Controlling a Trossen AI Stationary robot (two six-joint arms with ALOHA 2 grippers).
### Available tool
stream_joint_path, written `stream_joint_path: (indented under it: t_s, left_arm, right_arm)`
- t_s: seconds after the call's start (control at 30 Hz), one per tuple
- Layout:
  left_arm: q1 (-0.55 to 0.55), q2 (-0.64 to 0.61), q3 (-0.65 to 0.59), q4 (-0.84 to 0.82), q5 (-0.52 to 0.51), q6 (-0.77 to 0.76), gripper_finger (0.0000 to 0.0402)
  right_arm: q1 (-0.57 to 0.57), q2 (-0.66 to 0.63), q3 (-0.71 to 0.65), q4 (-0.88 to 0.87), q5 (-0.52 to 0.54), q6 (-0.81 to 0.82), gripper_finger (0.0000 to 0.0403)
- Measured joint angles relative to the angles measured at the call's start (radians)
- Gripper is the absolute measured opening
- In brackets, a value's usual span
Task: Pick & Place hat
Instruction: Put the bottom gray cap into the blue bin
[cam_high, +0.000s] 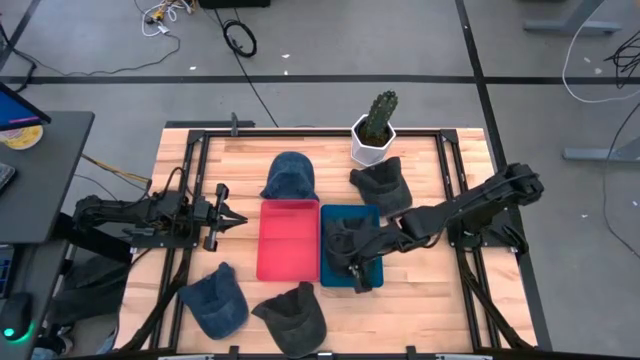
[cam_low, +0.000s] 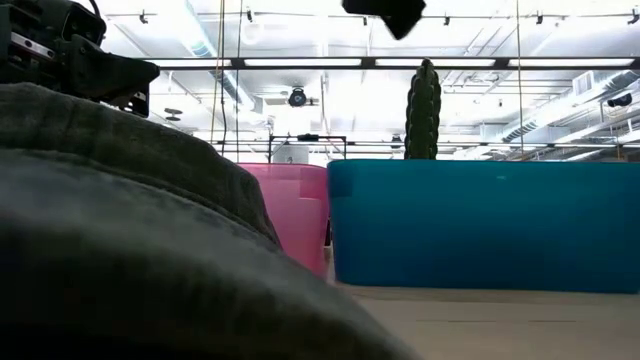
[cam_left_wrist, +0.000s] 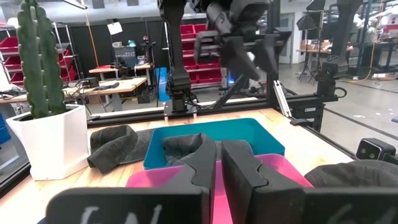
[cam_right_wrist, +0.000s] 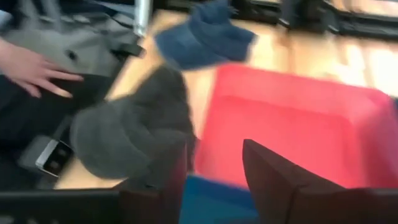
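Observation:
A dark grey hat (cam_left_wrist: 183, 144) lies in the blue bin (cam_high: 372, 215), which stands beside the red bin (cam_high: 290, 240). My right gripper (cam_high: 340, 260) hangs open and empty above the blue bin; the left wrist view shows it well clear of the hat (cam_left_wrist: 239, 53). My left gripper (cam_high: 228, 215) is shut and empty at the table's left, level, pointing at the red bin. Other hats rest on the table: a blue one (cam_high: 290, 175) at the far side, a dark grey one (cam_high: 385, 188) by the cactus pot, and a blue one (cam_high: 215, 300) and a dark grey one (cam_high: 292, 318) at the near edge.
A cactus in a white pot (cam_high: 373, 130) stands at the far edge behind the blue bin. A person's hand (cam_right_wrist: 31, 68) shows beyond the table's near edge in the right wrist view. Black frame rails run along the table's left and right sides.

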Motion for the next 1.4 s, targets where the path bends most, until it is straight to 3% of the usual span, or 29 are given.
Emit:
stream_joint_path:
  t_s: [0.23,0.47,0.8,1.1,1.23,1.4]
  left_arm:
    - [0.000,0.000,0.000,-0.001,0.000,0.000,0.0030]
    - [0.000,0.000,0.000,-0.001,0.000,0.000,0.0030]
    - [0.000,0.001,0.000,-0.002,0.000,0.000,0.0030]
    - [0.000,0.001,0.000,-0.002,0.000,0.000,0.0030]
    - [0.000,0.001,0.000,-0.002,0.000,0.000,0.0030]
    - [0.000,0.001,0.000,-0.002,0.000,0.000,0.0030]
  right_arm:
    - [-0.005,0.037,0.005,0.021,-0.050,0.018,0.0216]
    - [0.012,0.131,0.109,0.026,-0.063,0.006,0.0243]
    - [0.015,0.339,0.317,-0.067,-0.211,-0.054,0.0240]
    - [0.015,0.493,0.436,-0.085,-0.218,-0.055,0.0240]
    - [0.015,0.553,0.484,-0.092,-0.300,-0.041,0.0242]
    - [0.015,0.623,0.532,-0.091,-0.315,-0.031,0.0242]
